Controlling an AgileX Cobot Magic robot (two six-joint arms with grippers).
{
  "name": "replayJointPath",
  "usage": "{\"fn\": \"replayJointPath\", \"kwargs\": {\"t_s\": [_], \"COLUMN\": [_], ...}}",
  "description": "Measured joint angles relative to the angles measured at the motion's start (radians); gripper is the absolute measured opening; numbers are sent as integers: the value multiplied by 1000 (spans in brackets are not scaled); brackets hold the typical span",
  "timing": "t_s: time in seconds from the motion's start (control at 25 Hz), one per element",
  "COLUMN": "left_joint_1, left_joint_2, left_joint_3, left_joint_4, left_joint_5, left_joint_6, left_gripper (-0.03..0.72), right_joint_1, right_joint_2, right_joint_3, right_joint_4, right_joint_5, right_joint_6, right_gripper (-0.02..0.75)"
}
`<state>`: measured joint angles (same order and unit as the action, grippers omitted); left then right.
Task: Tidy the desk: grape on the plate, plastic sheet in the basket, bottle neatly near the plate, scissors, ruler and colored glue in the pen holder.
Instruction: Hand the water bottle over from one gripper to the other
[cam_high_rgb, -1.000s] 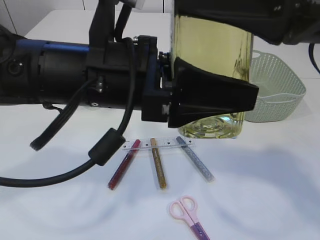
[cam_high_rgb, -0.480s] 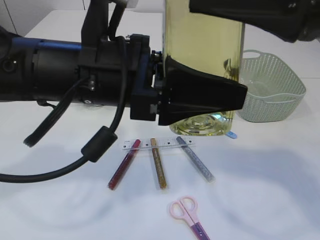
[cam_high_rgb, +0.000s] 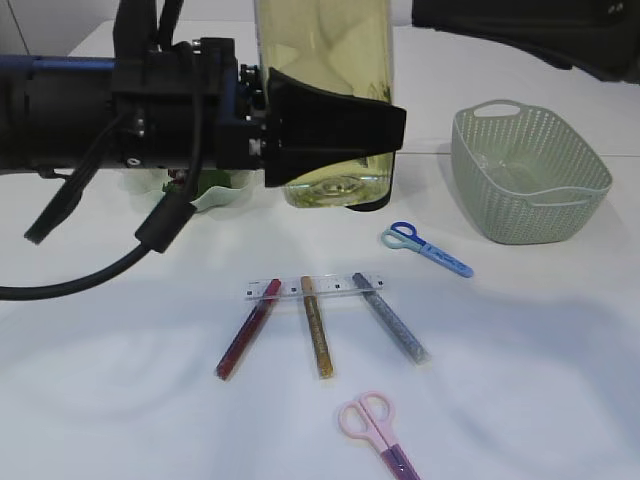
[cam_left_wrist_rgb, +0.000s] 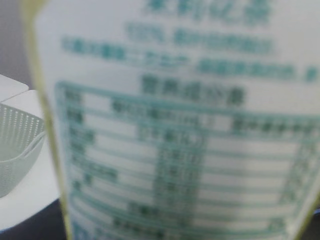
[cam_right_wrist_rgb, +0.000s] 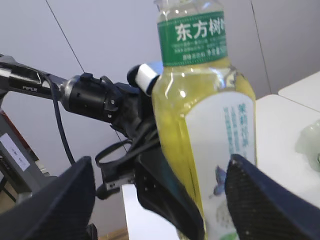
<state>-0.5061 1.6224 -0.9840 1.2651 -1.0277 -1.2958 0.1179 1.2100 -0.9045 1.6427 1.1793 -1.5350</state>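
- Yellow-filled bottle (cam_high_rgb: 325, 100) hangs upright above the desk, clamped by the left gripper (cam_high_rgb: 330, 130).
- Right gripper (cam_right_wrist_rgb: 160, 200) has fingers spread, holding nothing.
- Lower the bottle straight down just beside the plate (cam_high_rgb: 215, 195), which sits behind it.
- Keep it vertical; release only once its base rests flat.

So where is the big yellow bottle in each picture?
Exterior view: the bottle is at top centre, clamped by the left gripper, lifted off the table.
Left wrist view: its label fills nearly the whole picture, blurred and very close.
Right wrist view: it stands upright at centre right, green label on top, between the right gripper's open fingers.
Shared landmark: the mesh basket, right in the exterior view, at the left edge in the left wrist view.
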Motion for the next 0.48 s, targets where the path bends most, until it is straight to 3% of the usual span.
{"fn": "replayJointPath", "kwargs": {"t_s": [0.28, 0.48], "left_joint_1": [102, 170], "left_joint_2": [0, 0], "left_joint_3": [0, 0], "left_joint_4": [58, 95], "left_joint_5": [-19, -53], "left_joint_6": [-8, -18], "left_gripper": [443, 443], "right_joint_1": [-67, -67], "right_joint_2": [-16, -16], "right_joint_3": [0, 0], "right_joint_4": [-201, -540], "right_joint_5": [-86, -296], "right_joint_6": [184, 540], "right_gripper": [615, 599]}}
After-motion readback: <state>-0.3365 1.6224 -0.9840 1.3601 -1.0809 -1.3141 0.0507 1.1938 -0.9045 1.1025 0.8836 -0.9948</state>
